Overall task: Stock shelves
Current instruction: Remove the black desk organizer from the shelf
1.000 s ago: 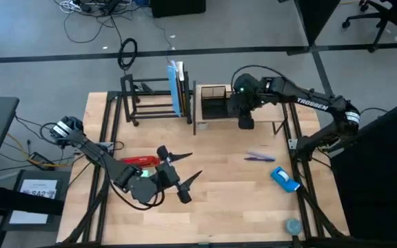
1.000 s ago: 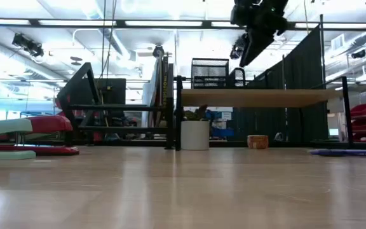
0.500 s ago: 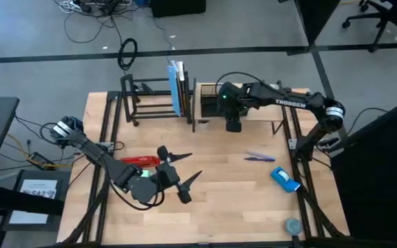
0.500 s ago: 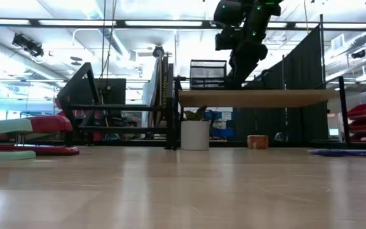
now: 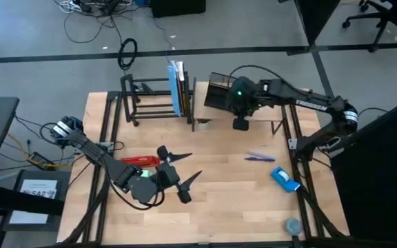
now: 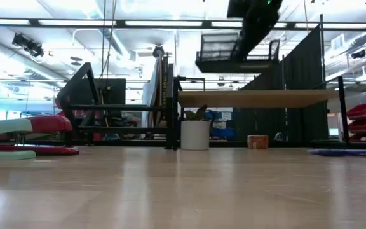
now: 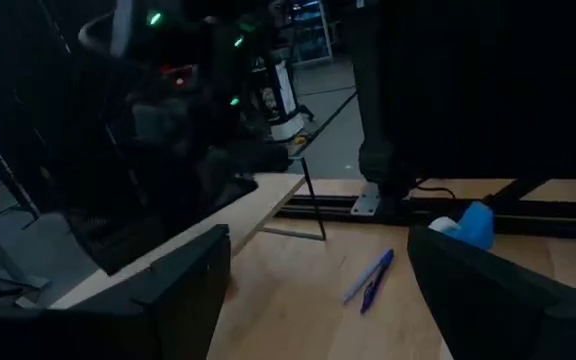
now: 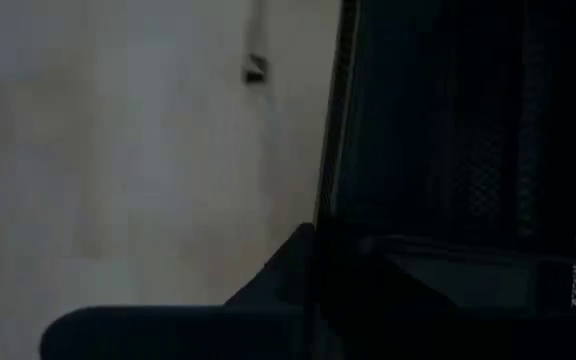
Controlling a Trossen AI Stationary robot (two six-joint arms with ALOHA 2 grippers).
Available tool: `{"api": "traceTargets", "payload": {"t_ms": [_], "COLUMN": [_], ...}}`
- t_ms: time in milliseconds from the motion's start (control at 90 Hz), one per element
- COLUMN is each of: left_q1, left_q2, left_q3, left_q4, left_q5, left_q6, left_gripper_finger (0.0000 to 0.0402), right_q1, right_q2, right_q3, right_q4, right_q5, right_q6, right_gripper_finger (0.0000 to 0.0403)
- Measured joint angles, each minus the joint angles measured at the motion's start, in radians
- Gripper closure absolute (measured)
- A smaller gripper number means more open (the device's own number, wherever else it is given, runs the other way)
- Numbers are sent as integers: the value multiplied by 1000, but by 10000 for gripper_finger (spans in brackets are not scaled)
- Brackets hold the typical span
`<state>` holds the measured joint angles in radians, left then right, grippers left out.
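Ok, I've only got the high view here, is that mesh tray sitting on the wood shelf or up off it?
Observer: Off it. In the low view the mesh tray hangs above the wood shelf, with a clear gap.
Operator: Is it level?
Observer: Roughly level, held from above by the right gripper.
Operator: Anything under the shelf?
Observer: A white pot stands on the table under its left end.

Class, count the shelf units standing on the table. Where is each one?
2. The black metal rack stands at the table's far edge, holding upright books. The wood-topped shelf stands just right of it, under the mesh tray lifted by the right gripper.
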<state>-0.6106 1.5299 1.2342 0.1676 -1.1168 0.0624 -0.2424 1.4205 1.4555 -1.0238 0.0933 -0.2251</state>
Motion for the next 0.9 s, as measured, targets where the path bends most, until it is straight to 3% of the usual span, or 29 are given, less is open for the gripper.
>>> {"api": "traceTargets", "payload": {"t_ms": [189,389,667,900], "left_q1": [-11,-53,-106,-151], "left_q2": [0,0,0,23], "left_q3": [0,0,0,0], "left_q4": [102,242,254,252], "left_q5": [-1,-1,-1,0], "left_q6": [37,79,-40,-93], "left_gripper_finger": [117,117,117,117], "right_q1": [242,525,934,1207], "right_q2": [-17,-16,-16,8], "right_q3": [0,-77,-363,-575], "right_q4": [-32,62,429,581], "right_q5": [8,57,187,302], "right_q6": [192,500,972,1311], "right_gripper_finger": [403,403,403,403]}}
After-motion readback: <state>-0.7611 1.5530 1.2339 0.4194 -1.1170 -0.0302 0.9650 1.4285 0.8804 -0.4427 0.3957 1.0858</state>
